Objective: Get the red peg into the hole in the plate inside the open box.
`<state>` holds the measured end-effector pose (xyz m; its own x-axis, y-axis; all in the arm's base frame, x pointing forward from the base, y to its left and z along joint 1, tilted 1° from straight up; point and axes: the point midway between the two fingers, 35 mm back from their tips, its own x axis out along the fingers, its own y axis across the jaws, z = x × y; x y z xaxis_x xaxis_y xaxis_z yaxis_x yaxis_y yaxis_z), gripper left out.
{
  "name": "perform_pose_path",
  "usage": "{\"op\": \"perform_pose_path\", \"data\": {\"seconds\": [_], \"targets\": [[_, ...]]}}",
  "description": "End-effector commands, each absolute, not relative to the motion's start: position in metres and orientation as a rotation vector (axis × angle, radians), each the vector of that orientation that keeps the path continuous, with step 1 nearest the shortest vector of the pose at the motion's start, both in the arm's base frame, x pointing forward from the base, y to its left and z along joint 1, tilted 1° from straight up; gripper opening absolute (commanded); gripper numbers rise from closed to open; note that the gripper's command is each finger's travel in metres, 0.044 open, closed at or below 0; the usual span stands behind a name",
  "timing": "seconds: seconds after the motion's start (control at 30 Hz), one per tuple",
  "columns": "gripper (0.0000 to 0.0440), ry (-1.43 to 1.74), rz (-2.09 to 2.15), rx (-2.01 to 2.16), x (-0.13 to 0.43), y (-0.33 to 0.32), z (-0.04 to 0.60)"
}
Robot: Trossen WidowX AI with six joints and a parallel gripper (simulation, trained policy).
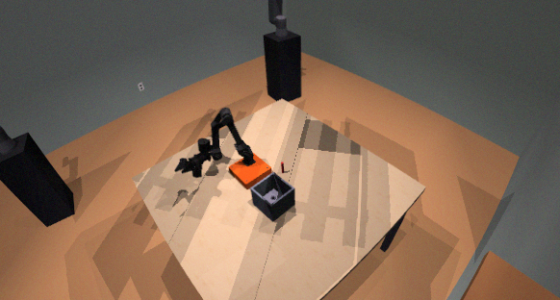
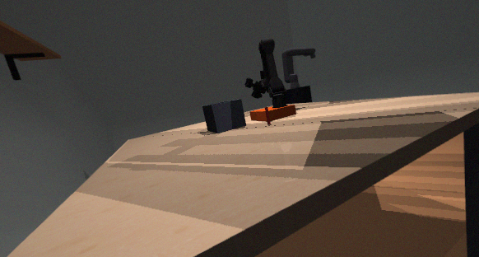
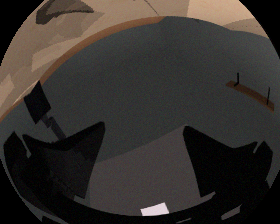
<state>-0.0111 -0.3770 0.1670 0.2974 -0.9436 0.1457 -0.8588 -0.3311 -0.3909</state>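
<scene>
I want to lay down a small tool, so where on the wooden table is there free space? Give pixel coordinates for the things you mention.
Probably widest: the wooden table (image 1: 332, 254) (image 2: 173, 189) before the open dark grey box (image 1: 273, 208) (image 2: 224, 116), away from the orange base plate (image 1: 239, 173) (image 2: 261, 115). Crowded: around box, plate and upright red peg (image 1: 283, 167) (image 2: 268, 116).

We look down steeply from well above in the top view, far enough back to take in the whole black jointed arm (image 1: 233, 131) (image 2: 269, 67), most of the pale wooden worktop (image 1: 322, 254) (image 2: 165, 201) and the surrounding floor. The exterior view has us low and at a distance, facing across the worktop at a slant, and shares with the top view the arm, its orange base plate (image 1: 249, 173) (image 2: 260, 116) and the dark grey open box (image 1: 273, 207) (image 2: 224, 116). From the wrist we look closely along the black fingers towards the grey wall (image 3: 141, 75), with worktop at upper left.
</scene>
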Motion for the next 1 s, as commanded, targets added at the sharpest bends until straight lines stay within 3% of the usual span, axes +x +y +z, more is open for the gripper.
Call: {"op": "perform_pose_path", "data": {"seconds": [0.0, 0.07, 0.97], "targets": [[0.0423, 1.663, -0.513, -2.323, -0.012, -0.378, 0.167], [0.0440, 1.651, -0.506, -2.309, -0.008, -0.383, 0.164], [0.0440, 0.976, -0.672, -1.991, 0.146, -0.426, 0.261]]}}
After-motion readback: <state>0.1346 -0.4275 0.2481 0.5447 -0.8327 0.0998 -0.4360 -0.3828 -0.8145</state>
